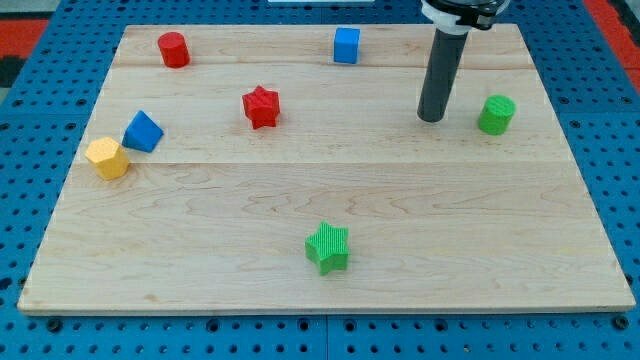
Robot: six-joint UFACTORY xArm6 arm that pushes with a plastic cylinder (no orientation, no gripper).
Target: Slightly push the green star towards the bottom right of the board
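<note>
At the view's left edge of the wooden worktop (500, 230) lies a yellow block (107, 158), its shape looks like a hexagon. Just beside it, on its upper right and almost touching, is a blue block (143, 131) with slanted faces; I cannot tell its exact shape. Higher, near the view's top, stands a red cylinder (174, 49). More to the right, in the upper middle part, is a red star (261, 106), well apart from the others.

The green star (328, 247) is near the view's bottom, about in the centre of the board, alone, with no other block close to it. Above it, at the top edge, stands a blue cube (346, 45).

Further right, my tip (431, 118) rests on the board in the upper right part. It is well apart from the green star, up and to the right of it. The arm carries no pincer, only the dark rod, so nothing is held. Near the tip, on its right but not touching, stands a green cylinder (496, 114).
</note>
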